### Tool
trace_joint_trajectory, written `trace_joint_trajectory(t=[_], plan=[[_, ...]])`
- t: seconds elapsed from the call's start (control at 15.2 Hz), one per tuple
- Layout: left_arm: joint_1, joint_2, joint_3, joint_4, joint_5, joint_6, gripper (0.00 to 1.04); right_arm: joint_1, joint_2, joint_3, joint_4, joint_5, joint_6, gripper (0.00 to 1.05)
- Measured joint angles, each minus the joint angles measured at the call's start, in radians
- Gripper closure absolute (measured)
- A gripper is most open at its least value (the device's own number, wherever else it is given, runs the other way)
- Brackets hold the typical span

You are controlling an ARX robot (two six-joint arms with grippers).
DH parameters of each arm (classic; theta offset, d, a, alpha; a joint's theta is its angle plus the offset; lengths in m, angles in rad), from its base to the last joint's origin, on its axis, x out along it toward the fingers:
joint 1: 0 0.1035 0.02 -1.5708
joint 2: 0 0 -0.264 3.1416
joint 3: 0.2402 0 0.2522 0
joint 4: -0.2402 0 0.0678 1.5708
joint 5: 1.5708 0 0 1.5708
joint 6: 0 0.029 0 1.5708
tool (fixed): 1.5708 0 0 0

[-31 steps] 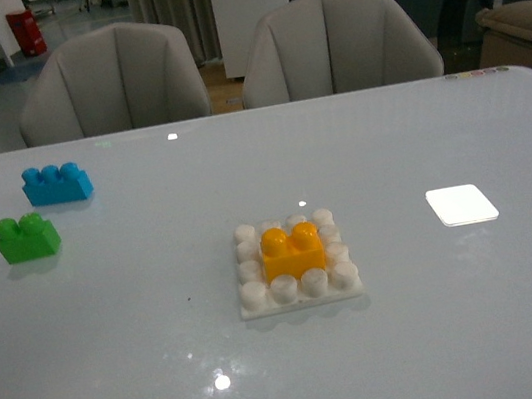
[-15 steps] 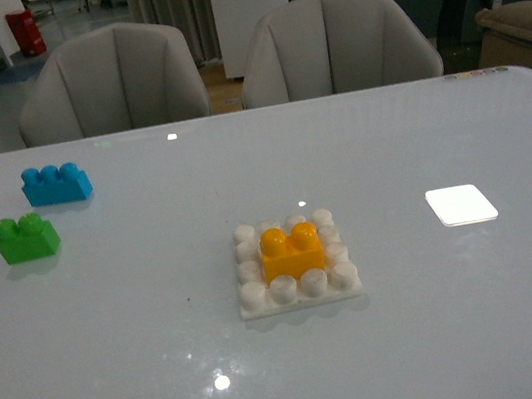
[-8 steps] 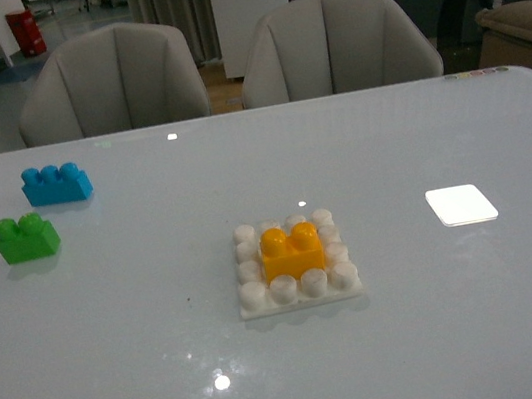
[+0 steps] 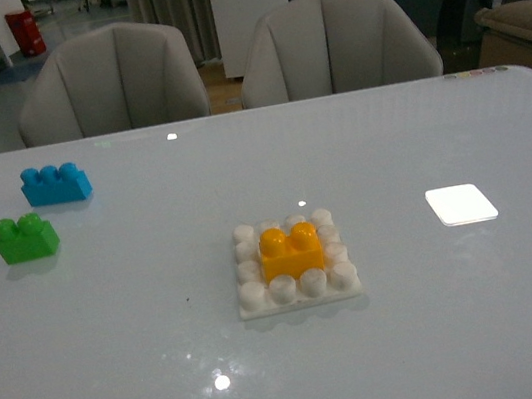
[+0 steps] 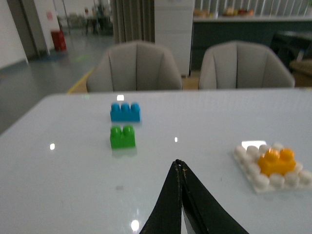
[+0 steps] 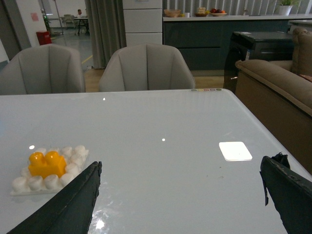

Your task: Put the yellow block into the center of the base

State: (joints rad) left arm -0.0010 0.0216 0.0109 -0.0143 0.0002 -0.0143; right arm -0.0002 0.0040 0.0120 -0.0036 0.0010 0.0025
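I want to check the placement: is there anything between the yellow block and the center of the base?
Nothing visible stands between them. The yellow block already sits on the middle studs of the base, with white studs all around it. Both grippers are away from it.

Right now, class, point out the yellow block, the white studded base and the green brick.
yellow block (image 4: 290, 250), front view, on its front face below the two studs.
base (image 4: 283, 289), front view, on a stud in its near row.
green brick (image 4: 25, 240), front view, on its front face.
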Motion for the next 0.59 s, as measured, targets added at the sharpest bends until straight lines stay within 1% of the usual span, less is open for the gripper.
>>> trace_joint_trajectory(t=[0.07, 0.13, 0.59], plan=[[0.000, -0.012, 0.006, 0.024, -0.002, 0.000, 1.03, 0.000, 0.000, 0.000, 0.000, -0.001, 0.000, 0.06], [0.000, -0.012, 0.000, 0.005, -0.001, 0.000, 1.03, 0.000, 0.000, 0.000, 0.001, 0.000, 0.000, 0.06], [0.000, -0.013, 0.000, 0.011, 0.000, 0.000, 1.03, 0.000, 0.000, 0.000, 0.000, 0.000, 0.000, 0.06]])
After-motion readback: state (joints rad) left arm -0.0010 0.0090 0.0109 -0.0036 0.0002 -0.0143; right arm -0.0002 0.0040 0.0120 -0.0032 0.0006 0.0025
